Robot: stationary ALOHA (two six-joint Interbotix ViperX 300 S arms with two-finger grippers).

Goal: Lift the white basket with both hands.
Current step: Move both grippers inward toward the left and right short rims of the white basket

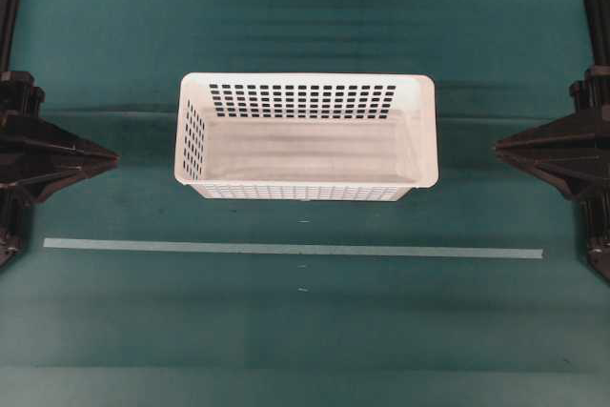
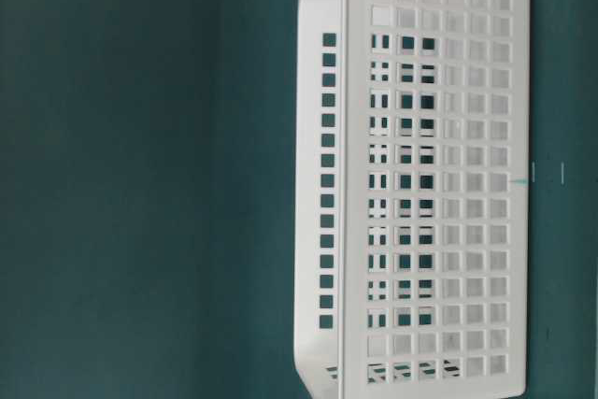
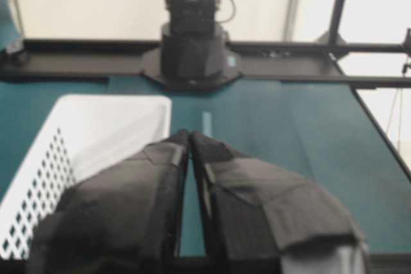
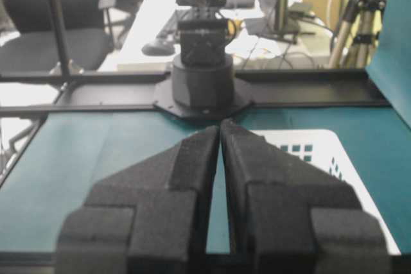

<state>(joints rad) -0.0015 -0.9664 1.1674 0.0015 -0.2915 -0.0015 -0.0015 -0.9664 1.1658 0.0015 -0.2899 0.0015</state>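
Both claws, left [image 1: 112, 154] and right [image 1: 499, 148], closed, flank white basket [image 1: 305, 135], well apart

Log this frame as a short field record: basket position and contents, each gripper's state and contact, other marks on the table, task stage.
basket: white basket upright at the middle of the green table, nothing inside
left gripper: left gripper shut, at the left edge of the overhead view, clear of the basket
right gripper: right gripper shut, at the right edge, clear of the basket
table marks: pale tape strip in front of the basket
task stage: not begun; basket rests on the table
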